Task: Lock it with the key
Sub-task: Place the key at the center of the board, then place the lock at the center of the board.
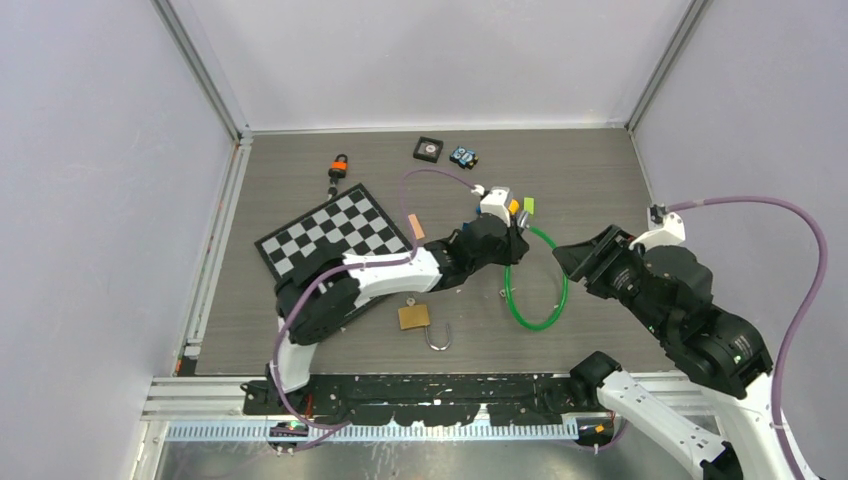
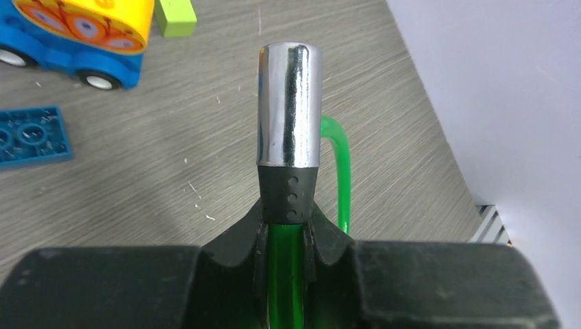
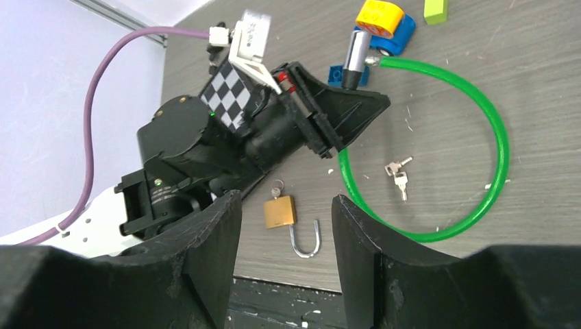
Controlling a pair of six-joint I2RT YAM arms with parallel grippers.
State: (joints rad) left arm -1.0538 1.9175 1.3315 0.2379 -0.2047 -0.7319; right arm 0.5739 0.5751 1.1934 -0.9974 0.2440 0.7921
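Tabletop (image 1: 600, 170); left gripper (image 2: 288, 229) (apparently) pinches cable (image 2: 338, 164)

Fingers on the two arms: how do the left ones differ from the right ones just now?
The left fingers are shut on the chrome-tipped end of the cable lock; the right fingers are open and hold nothing. The left fingers are at the green loop's far end, beside a toy car; the right fingers hang off to the loop's right. Both pairs are black.
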